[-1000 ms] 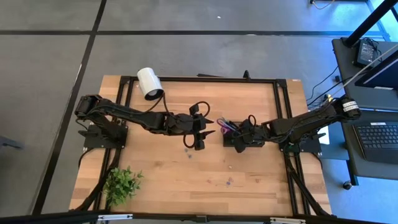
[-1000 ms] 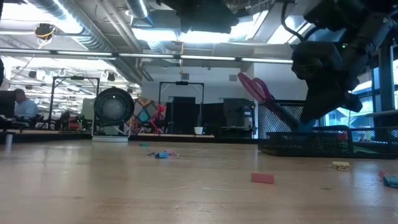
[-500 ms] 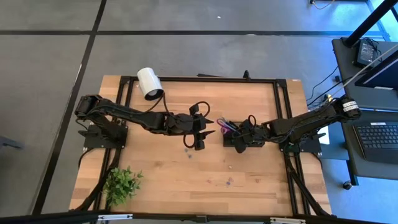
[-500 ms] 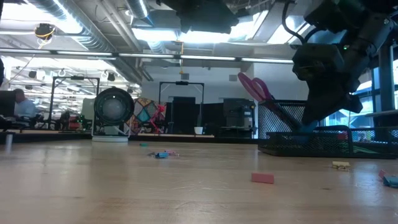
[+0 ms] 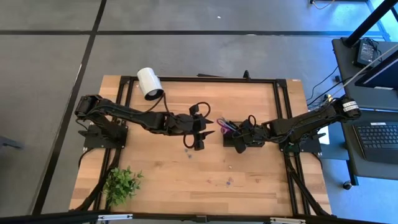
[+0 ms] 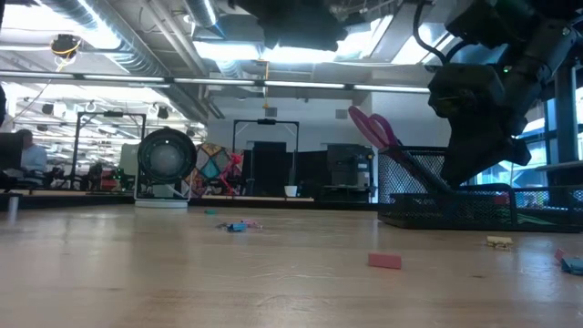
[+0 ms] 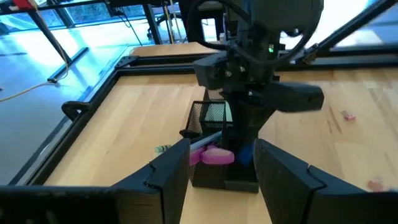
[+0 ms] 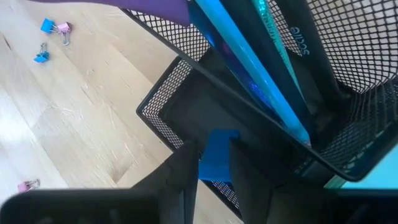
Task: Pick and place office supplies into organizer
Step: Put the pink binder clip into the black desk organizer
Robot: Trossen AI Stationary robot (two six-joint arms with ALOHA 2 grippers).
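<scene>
The right end effector [image 8: 208, 177] sits low over the black mesh organizer [image 5: 235, 138], right of centre in the high view, its two dark fingers [image 8: 177, 180] a narrow gap apart with a small blue block [image 8: 214, 163] between them. I cannot tell whether the fingers press on the block or have let go of it. The block is down inside one of the organizer's shallow front compartments. Behind it, in the taller part, stand a bright blue pen [image 8: 249, 68] and a dark one, and the purple-handled scissors [image 6: 375, 130] lean out of the same part towards the upper left of the low view.

The left end effector [image 5: 205, 129] hangs just left of the organizer in the high view, its fingers [image 7: 168, 174] spread wide with nothing between them.

On the wooden counter [image 5: 168, 180] loose bits are scattered: blue and pink clips [image 8: 53, 31] in the upper left of the right wrist view, a pink block [image 6: 383, 261] low in the middle of the low view, a small yellowish piece [image 6: 498, 241] to its right. A white cylinder [image 5: 149, 83] lies at the counter's upper left and a green plant [image 5: 122, 183] at the lower left
</scene>
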